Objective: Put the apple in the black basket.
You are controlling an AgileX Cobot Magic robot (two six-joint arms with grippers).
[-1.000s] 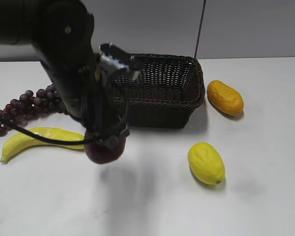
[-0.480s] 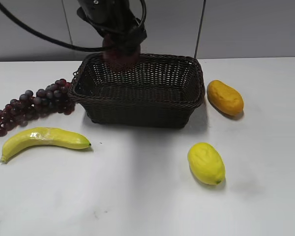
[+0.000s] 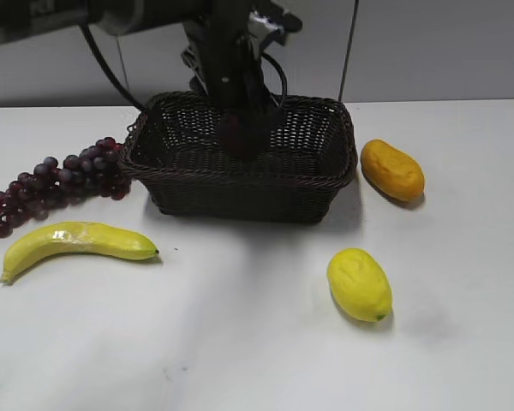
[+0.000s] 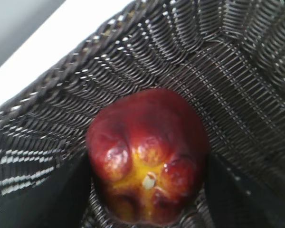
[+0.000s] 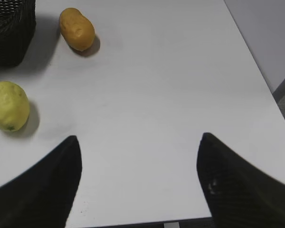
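My left claw [image 4: 147, 190] grips the apple [image 4: 147, 156] between its two dark fingers [image 4: 66, 190], one on each side of the fruit, and holds it down inside the basket [image 4: 213, 61]. From my left wrist I see the apple's yellow-orange dimple facing the camera, with woven wicker wall behind it and all around; I cannot tell whether the apple touches the basket floor. In the outside view my left arm reaches down from above into the basket [image 3: 240, 184], and the apple [image 3: 237, 137] shows as a dark red shape below the rim, toward the back wall near the middle. My right claw [image 5: 137, 185] stands wide, its two dark fingers [image 5: 42, 190] well apart over bare white surface [image 5: 156, 95], holding nothing. On the surface, a bunch of grapes [image 3: 56, 180] lies to the left of the basket, its end touching the basket's left corner. A banana [image 3: 73, 244] lies in front of the grapes. A lemon [image 3: 358, 284] sits in front of the basket's right end, and an orange-yellow fruit [image 3: 392, 169] lies just beside the basket's right side.
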